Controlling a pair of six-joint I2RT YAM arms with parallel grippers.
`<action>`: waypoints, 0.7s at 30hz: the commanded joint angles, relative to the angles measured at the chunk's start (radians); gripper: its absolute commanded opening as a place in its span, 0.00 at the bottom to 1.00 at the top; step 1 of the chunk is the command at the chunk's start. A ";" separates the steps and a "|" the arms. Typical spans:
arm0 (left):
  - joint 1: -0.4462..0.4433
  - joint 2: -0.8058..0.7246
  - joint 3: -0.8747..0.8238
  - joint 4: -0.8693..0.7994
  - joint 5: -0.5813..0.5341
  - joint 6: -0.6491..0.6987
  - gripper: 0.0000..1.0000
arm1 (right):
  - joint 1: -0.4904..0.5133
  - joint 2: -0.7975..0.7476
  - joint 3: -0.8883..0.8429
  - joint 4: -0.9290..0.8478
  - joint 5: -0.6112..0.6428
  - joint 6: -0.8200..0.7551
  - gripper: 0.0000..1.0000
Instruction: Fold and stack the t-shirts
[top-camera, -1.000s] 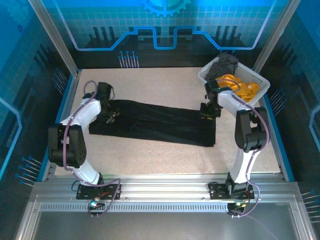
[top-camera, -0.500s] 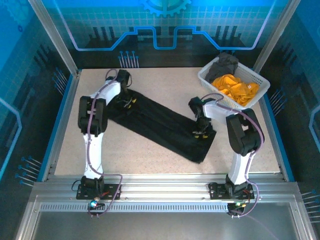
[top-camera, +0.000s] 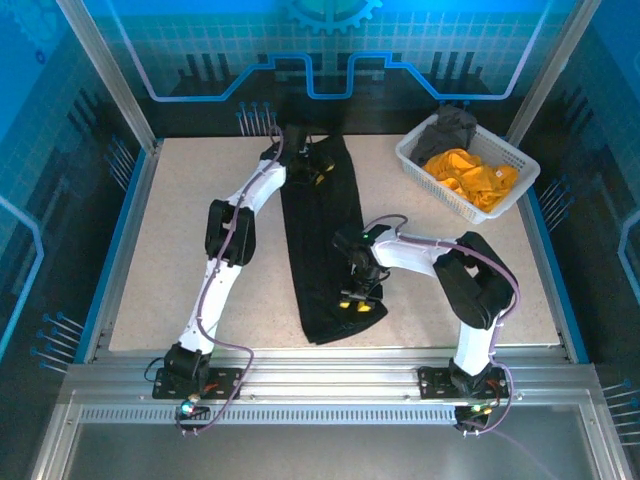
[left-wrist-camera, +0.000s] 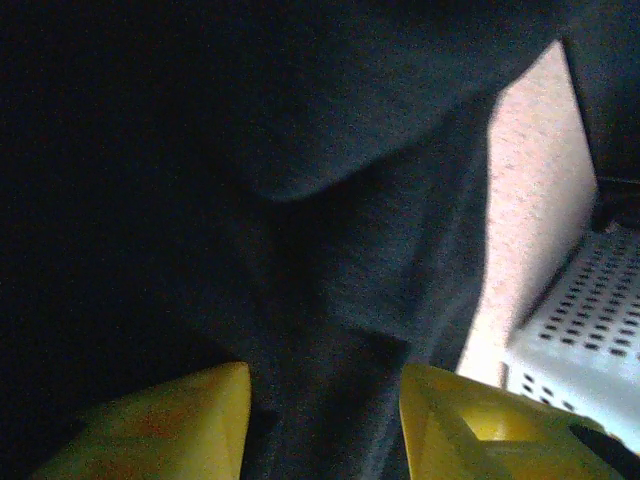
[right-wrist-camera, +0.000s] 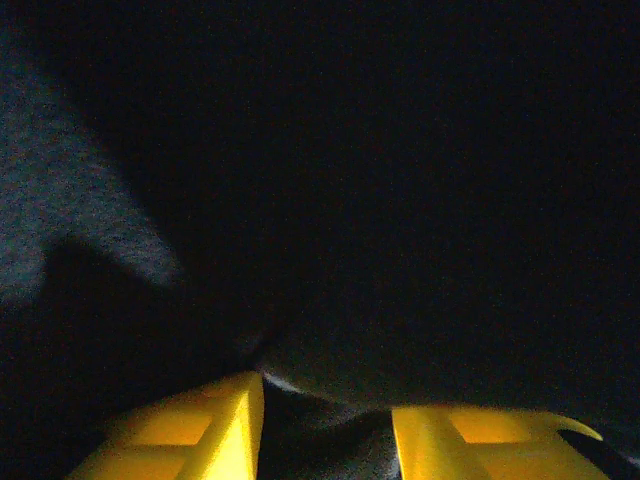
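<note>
The black t-shirt lies folded into a long narrow strip that runs from the table's far middle down toward the front edge. My left gripper is over its far end; in the left wrist view its yellow fingers stand apart, open, with dark cloth lying between them. My right gripper is on the strip's near right edge, also open, with a fold of the black cloth bulging between its fingers. The orange-yellow t-shirt and the dark grey t-shirt lie bunched in the basket.
The white lattice basket stands at the back right; its corner is close to the right of my left gripper. Bare speckled table lies on both sides of the strip. Blue rails edge the table.
Both arms have swung the black strip from lying across the table to running front to back. The left gripper went to the far middle, the right toward the front, and both jaws widened.
</note>
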 joint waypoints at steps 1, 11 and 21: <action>0.010 -0.096 0.048 -0.005 0.026 0.087 0.46 | -0.011 -0.051 0.014 0.042 -0.017 0.090 0.44; 0.008 -0.832 -0.909 -0.091 0.076 0.095 0.44 | -0.181 -0.511 -0.320 -0.005 0.030 0.029 0.57; -0.144 -1.245 -1.703 -0.129 0.312 0.087 0.47 | -0.178 -0.359 -0.360 0.133 -0.116 -0.224 0.59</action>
